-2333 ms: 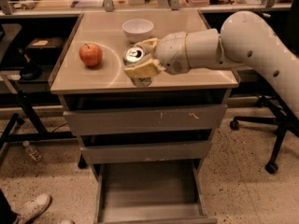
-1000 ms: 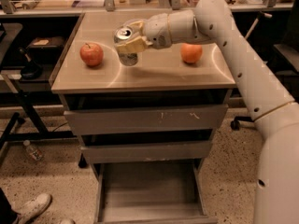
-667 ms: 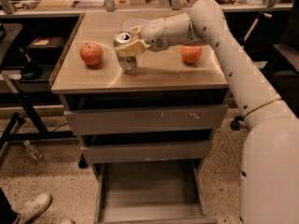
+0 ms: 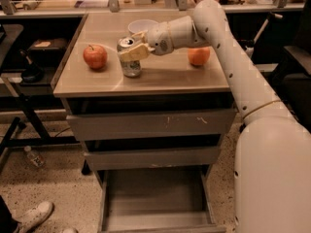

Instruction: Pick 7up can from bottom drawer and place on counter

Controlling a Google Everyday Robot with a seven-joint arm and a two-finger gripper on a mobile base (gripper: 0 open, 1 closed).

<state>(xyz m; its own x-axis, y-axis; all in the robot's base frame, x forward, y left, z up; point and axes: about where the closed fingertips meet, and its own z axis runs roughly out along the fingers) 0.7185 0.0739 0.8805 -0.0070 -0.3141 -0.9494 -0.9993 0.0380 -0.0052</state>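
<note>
The 7up can (image 4: 129, 62) stands upright on the tan counter (image 4: 160, 79), left of centre, its silver lid showing. My gripper (image 4: 131, 46) reaches in from the right and is shut on the can's upper part, one finger in front and one behind. The bottom drawer (image 4: 155, 200) is pulled open below the cabinet, and its grey floor shows nothing in it.
A red apple (image 4: 95, 56) sits left of the can. An orange (image 4: 198, 56) sits to the right behind my arm, and a white bowl (image 4: 141, 26) just behind the gripper. A cluttered workbench (image 4: 73, 1) runs along the back. A plastic bottle (image 4: 34, 157) and a shoe (image 4: 31, 215) lie on the floor at the left.
My gripper carried the can left across the counter, uncovering the orange, and then lowered it slightly. The can now rests on the counter.
</note>
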